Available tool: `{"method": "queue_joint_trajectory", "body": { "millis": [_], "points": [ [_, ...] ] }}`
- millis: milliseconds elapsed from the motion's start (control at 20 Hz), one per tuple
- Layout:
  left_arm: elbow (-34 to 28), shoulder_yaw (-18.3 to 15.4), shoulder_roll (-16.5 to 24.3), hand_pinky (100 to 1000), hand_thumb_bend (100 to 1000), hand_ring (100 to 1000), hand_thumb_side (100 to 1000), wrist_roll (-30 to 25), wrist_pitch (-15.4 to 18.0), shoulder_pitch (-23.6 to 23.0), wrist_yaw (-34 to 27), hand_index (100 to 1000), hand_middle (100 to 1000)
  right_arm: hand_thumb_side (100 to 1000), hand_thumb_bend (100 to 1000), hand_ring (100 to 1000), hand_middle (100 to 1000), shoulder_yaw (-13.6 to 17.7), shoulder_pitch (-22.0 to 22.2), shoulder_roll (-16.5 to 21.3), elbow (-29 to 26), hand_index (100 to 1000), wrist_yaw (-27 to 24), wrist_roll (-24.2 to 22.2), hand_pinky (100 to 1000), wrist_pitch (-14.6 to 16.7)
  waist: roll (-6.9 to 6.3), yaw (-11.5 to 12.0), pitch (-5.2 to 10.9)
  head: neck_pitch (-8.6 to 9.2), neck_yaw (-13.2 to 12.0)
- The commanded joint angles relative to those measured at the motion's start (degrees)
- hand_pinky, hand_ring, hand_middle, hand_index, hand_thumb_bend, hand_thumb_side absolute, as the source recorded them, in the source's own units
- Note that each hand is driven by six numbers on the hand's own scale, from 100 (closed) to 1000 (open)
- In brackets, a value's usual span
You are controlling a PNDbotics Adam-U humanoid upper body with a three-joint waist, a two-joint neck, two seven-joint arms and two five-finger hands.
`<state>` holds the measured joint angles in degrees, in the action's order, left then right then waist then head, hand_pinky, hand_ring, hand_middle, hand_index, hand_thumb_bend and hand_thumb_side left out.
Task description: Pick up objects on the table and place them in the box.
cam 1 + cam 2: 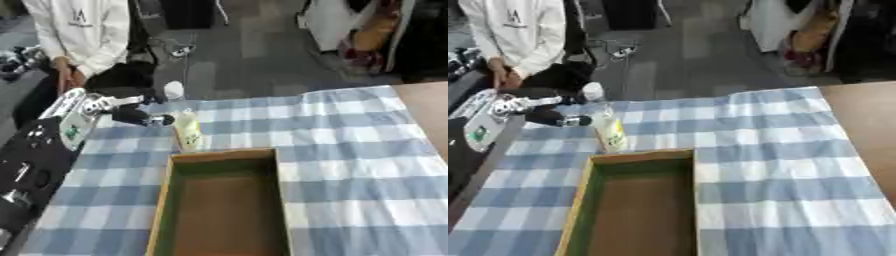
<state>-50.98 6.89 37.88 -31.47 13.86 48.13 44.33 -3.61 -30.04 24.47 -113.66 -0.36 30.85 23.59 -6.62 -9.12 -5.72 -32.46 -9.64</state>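
The left hand (131, 112), fingers spread beside the bottle (186, 131), unclosed; a clumsy nudge could topple it short of the box (163, 200).

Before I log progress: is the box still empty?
Empty. The box shows only its bare brown floor and green inner walls. The bottle stands upright on the checked cloth just beyond its far rim, beside the left hand.

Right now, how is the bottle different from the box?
The bottle stands tall and narrow; the box lies low, wide and open on top. The bottle is pale with a white cap; the box is brown and looks empty. Both sit on the checked cloth.
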Motion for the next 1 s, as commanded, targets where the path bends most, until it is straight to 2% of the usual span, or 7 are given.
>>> {"method": "queue_joint_trajectory", "body": {
  "millis": [50,400,650,1000],
  "points": [
    [0.27,-0.25,0.89,950,1000,942,948,0.43,0.41,1.54,0.85,992,994,846,100,495,560,0.08,-1.2,0.25,-0.93,642,-0.12,-0.2,403,0.09,0.17,-0.1,0.63,0.09,-0.83],
    [1.72,-0.62,0.11,953,1000,944,913,1.55,0.85,1.6,2.17,997,997,846,100,496,560,0.04,-1.65,-0.11,-0.93,642,-0.25,-0.27,404,0.17,0.12,-0.6,0.48,0.27,-1.32],
    [2.54,-1.18,-0.27,955,1000,942,924,2.96,0.92,1.51,2.76,997,997,846,100,496,560,0.01,-1.83,-0.28,-0.93,642,-0.32,-0.33,404,0.2,0.09,-0.81,0.4,0.5,-1.51],
    [4.66,-2.64,-1.65,956,1000,920,962,9.74,-0.62,1.16,0.01,1000,994,845,100,496,560,0.02,-1.89,-0.41,-0.93,642,-0.35,-0.33,404,0.24,0.2,-0.92,0.3,0.7,-1.66]
  ]
}}
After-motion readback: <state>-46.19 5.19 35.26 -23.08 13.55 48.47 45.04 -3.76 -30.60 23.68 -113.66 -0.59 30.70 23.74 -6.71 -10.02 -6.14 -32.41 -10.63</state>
